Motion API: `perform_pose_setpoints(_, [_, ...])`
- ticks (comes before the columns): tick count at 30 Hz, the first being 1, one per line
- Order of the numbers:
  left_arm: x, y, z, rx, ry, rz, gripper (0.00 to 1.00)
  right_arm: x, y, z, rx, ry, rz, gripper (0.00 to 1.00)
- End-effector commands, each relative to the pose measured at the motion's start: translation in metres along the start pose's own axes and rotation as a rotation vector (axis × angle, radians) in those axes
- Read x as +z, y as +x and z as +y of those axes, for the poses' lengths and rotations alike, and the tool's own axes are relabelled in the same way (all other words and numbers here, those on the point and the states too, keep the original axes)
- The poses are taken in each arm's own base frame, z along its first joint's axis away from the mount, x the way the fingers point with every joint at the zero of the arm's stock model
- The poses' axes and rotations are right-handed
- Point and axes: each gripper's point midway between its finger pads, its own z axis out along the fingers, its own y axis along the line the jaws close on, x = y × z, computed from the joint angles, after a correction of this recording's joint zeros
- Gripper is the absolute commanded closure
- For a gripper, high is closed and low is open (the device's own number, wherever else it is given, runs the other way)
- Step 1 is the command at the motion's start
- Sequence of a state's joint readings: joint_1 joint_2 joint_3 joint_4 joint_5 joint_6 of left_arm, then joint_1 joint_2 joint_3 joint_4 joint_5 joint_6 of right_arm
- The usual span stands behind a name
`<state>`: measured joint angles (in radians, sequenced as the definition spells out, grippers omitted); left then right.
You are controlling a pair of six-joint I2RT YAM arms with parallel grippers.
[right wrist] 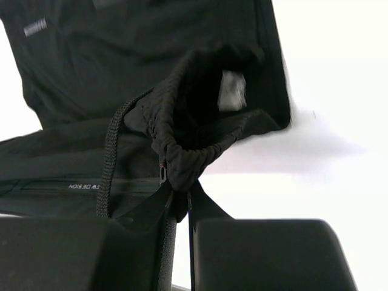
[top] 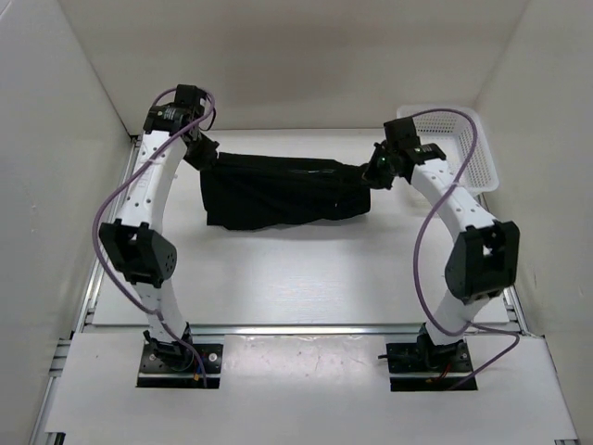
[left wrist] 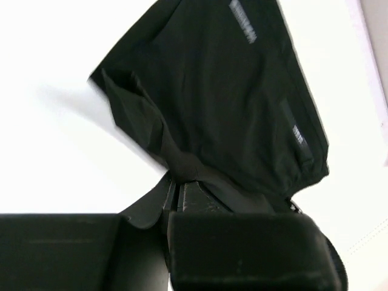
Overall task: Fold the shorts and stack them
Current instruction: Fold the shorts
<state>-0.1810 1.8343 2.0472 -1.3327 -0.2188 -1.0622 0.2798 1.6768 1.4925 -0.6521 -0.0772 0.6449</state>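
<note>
I saw the left gripper (top: 205, 154) with its jaws pinched tight on a bunched corner of the shorts (top: 283, 190). The right gripper (top: 374, 172) was clamped on the waistband (right wrist: 182, 163) beside the drawstring (right wrist: 109, 157). The shorts stretched between them across the far table (top: 306, 278), left of the basket (top: 468, 153).

A white table (top: 306, 278) sits enclosed by plain white walls (top: 278, 56) left, far and right. Light is bright, even.
</note>
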Motion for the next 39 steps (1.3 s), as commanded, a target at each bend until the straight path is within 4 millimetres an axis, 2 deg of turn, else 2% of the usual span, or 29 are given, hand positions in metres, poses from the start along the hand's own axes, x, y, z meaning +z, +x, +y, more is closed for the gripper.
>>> perform_pose_setpoints(1, [0.006,-0.061,0.018,0.029,-0.08,-0.146,0.9,0.015,-0.034,-0.027,-0.01,0.165,-0.06,1.0])
perform_pose_setpoints(2, [0.003,-0.067,0.006,0.042,-0.044,-0.153,0.9,0.02,-0.039,-0.024,-0.001,0.163,-0.063,1.0])
perform_pose_setpoints(3, [0.023,-0.07,0.003,0.049,-0.055,-0.13,0.9,0.02,-0.05,-0.016,-0.002,0.152,-0.079,1.0])
perform_pose_setpoints(4, [0.029,-0.071,-0.002,0.058,-0.05,-0.122,0.9,0.035,-0.054,-0.022,0.019,0.17,-0.064,1.0])
perform_pose_setpoints(6, [0.051,-0.082,-0.006,0.059,-0.062,-0.117,0.9,0.042,-0.069,-0.01,0.029,0.143,-0.083,1.0])
perform_pose_setpoints(7, [0.058,-0.082,-0.011,0.068,-0.05,-0.113,0.9,0.058,-0.068,-0.014,0.031,0.157,-0.064,1.0])
perform_pose_setpoints(10, [0.09,-0.085,-0.018,0.087,-0.057,-0.102,0.9,0.082,-0.081,-0.009,0.05,0.154,-0.069,1.0])
perform_pose_setpoints(12, [0.104,-0.095,-0.036,0.085,0.01,-0.124,0.9,0.094,-0.091,-0.01,0.068,0.153,-0.08,1.0])
perform_pose_setpoints(14, [0.131,-0.096,-0.054,0.08,0.061,-0.119,0.9,0.113,-0.11,0.0,0.075,0.125,-0.117,0.99])
perform_pose_setpoints(15, [0.137,-0.099,-0.066,0.075,0.105,-0.125,0.9,0.119,-0.118,0.001,0.073,0.126,-0.135,0.93])
perform_pose_setpoints(16, [0.149,-0.108,-0.088,0.077,0.181,-0.158,0.88,0.139,-0.125,-0.007,0.083,0.13,-0.141,0.58])
perform_pose_setpoints(17, [0.153,-0.105,-0.101,0.08,0.238,-0.134,0.75,0.135,-0.143,0.01,0.062,0.074,-0.185,0.31])
perform_pose_setpoints(18, [0.156,-0.104,-0.11,0.09,0.275,-0.129,0.56,0.138,-0.149,0.017,0.046,0.041,-0.194,0.14])
perform_pose_setpoints(20, [0.149,-0.107,-0.123,0.104,0.334,-0.132,0.15,0.135,-0.156,0.033,-0.001,-0.022,-0.198,0.0])
perform_pose_setpoints(21, [0.139,-0.112,-0.126,0.112,0.353,-0.151,0.05,0.121,-0.163,0.04,-0.021,-0.04,-0.227,0.0])
perform_pose_setpoints(22, [0.144,-0.108,-0.116,0.124,0.311,-0.145,0.01,0.113,-0.168,0.044,-0.048,-0.054,-0.251,0.0])
perform_pose_setpoints(23, [0.116,-0.12,-0.117,0.124,0.331,-0.193,0.0,0.107,-0.169,0.046,-0.05,-0.061,-0.261,0.0])
perform_pose_setpoints(25, [0.101,-0.13,-0.103,0.128,0.295,-0.232,0.0,0.09,-0.159,0.043,-0.048,-0.053,-0.25,0.0])
perform_pose_setpoints(26, [0.088,-0.129,-0.096,0.16,0.289,-0.235,0.0,0.085,-0.151,0.049,-0.037,-0.069,-0.237,0.03])
perform_pose_setpoints(28, [0.082,-0.124,-0.075,0.185,0.234,-0.213,0.0,0.074,-0.126,0.041,-0.029,-0.051,-0.197,0.09])
perform_pose_setpoints(29, [0.08,-0.113,-0.058,0.203,0.195,-0.178,0.0,0.071,-0.117,0.037,-0.016,-0.053,-0.18,0.1])
perform_pose_setpoints(30, [0.081,-0.106,-0.045,0.216,0.169,-0.14,0.0,0.068,-0.092,0.027,-0.016,-0.031,-0.139,0.1])
perform_pose_setpoints(31, [0.084,-0.094,-0.034,0.233,0.151,-0.096,0.05,0.066,-0.079,0.021,-0.005,-0.028,-0.115,0.1])
perform_pose_setpoints(32, [0.101,-0.067,-0.008,0.258,0.084,-0.005,0.05,0.066,-0.07,0.018,-0.005,-0.037,-0.102,0.08])
perform_pose_setpoints(33, [0.096,-0.054,0.001,0.273,0.084,0.038,0.05,0.066,-0.045,0.007,0.013,-0.03,-0.04,0.04])
perform_pose_setpoints(35, [0.106,-0.028,0.017,0.278,0.075,0.125,0.03,0.069,-0.028,0.0,0.017,-0.041,-0.002,0.02])
perform_pose_setpoints(36, [0.12,-0.001,0.04,0.28,0.04,0.208,0.02,0.068,-0.02,-0.003,0.031,-0.039,0.016,0.0])
perform_pose_setpoints(38, [0.136,0.033,0.064,0.269,0.011,0.309,0.0,0.078,-0.002,-0.012,0.046,-0.044,0.056,0.0])
perform_pose_setpoints(39, [0.141,0.037,0.065,0.267,0.021,0.314,0.0,0.08,-0.001,-0.013,0.046,-0.044,0.056,0.0])
